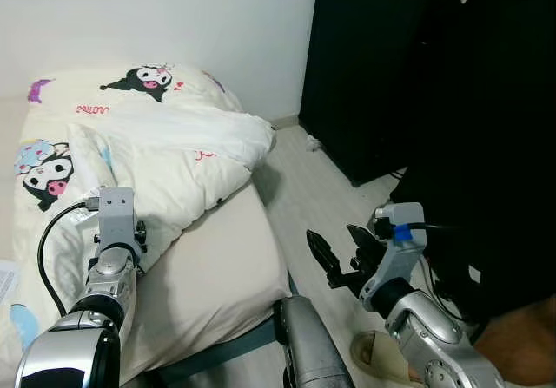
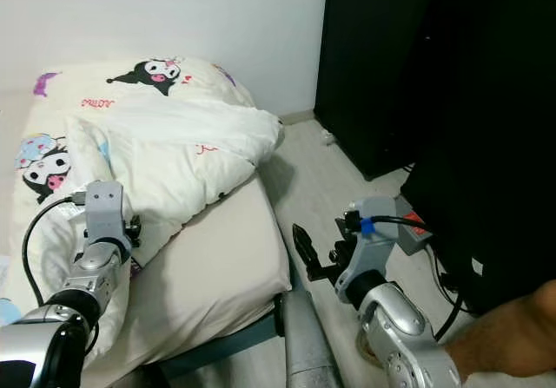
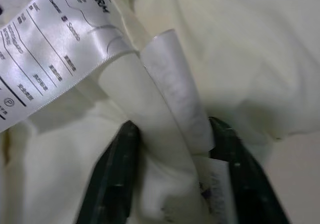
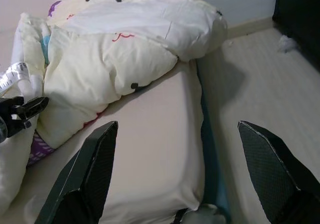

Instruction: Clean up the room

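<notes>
A: Left eye view: the left tool [image 1: 111, 258] is down on the cartoon-print duvet [image 1: 165, 158], which lies bunched at the head end of the bed [image 1: 221, 275]. The right tool [image 1: 334, 262] hangs over the floor [image 1: 300, 184] off the bed's side, fingers spread, holding nothing.

B: And the left wrist view?

A: The left tool's two fingers [image 3: 117, 176] are clenched on a fold of the duvet's edge, its white care label [image 3: 45, 58] just beyond the fingertips.

B: Right wrist view?

A: Both right fingers [image 4: 85, 176] stand wide apart; ahead of them is the bare mattress sheet, with the duvet heap beyond.

B: So how best to spread it?

A: I'd judge: keep the left pinch firm, bring the right tool to a second edge, and draw the duvet evenly toward the foot, so that it doesn't slip.
</notes>
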You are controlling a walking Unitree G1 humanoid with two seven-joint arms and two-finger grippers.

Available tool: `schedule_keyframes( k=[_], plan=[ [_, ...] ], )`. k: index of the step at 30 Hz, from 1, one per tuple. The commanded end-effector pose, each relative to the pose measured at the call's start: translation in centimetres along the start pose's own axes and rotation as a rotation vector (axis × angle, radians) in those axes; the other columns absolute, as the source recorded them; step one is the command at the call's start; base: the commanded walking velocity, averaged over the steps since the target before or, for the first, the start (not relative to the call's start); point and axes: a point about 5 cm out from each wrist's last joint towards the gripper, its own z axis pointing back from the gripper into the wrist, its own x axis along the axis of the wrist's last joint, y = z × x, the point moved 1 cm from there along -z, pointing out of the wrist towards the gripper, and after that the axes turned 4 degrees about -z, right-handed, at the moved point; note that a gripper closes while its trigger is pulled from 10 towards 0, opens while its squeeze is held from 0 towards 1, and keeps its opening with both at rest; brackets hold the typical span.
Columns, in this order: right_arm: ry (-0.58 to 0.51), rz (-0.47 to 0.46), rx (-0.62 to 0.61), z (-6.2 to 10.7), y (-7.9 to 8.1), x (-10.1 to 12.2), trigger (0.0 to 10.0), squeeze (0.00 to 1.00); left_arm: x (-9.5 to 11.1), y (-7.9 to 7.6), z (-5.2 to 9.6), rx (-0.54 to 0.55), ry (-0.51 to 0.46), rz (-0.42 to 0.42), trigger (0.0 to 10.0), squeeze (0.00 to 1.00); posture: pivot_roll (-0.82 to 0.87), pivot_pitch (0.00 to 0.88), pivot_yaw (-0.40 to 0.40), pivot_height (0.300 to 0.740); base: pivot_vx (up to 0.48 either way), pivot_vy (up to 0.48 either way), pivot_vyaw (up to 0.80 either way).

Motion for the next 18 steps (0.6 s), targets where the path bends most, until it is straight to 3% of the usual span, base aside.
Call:
schedule_keyframes(
  k=[1,5,10,14,15,17,18],
  plan=[
    [0.000,0.000,0.004,0.3,0.1,0.2,10.0,0.00,-0.7,-0.2,0.3,-0.014,0.011,-0.028,0.0,0.00,-0.42,0.249,-0.020,0.550,0.000,0.000,0.00],
    [0.003,-0.002,0.005,0.2,0.1,0.2,10.0,0.00,-0.5,-0.2,0.2,-0.020,-0.002,-0.043,0.0,0.00,-0.41,0.233,-0.017,0.550,0.000,0.000,0.00],
    [-0.004,0.006,0.016,-0.5,0.0,0.4,10.0,0.00,0.5,-1.0,0.2,-0.117,-0.068,-0.051,0.0,0.00,-0.39,0.209,-0.013,0.550,0.000,0.000,0.00],
    [-0.020,0.018,0.030,-1.4,-0.2,1.0,10.0,0.00,0.7,-2.3,0.7,-0.298,-0.131,-0.130,0.0,0.00,-0.36,0.180,-0.009,0.550,0.000,0.000,0.00],
    [-0.020,0.018,0.030,-1.4,-0.2,1.0,10.0,0.00,0.7,-2.3,0.7,-0.298,-0.131,-0.130,0.0,0.00,-0.36,0.180,-0.009,0.550,0.000,0.000,0.00],
    [-0.031,0.026,0.042,-2.0,-0.3,1.3,10.0,0.00,-0.1,-3.2,1.4,-0.481,-0.126,-0.099,0.0,0.00,-0.33,0.146,-0.004,0.550,0.000,0.000,0.00],
    [-0.031,0.026,0.042,-2.0,-0.3,1.3,10.0,0.00,-0.1,-3.2,1.4,-0.481,-0.126,-0.099,0.0,0.00,-0.33,0.146,-0.004,0.550,0.000,0.000,0.00]
  ],
)
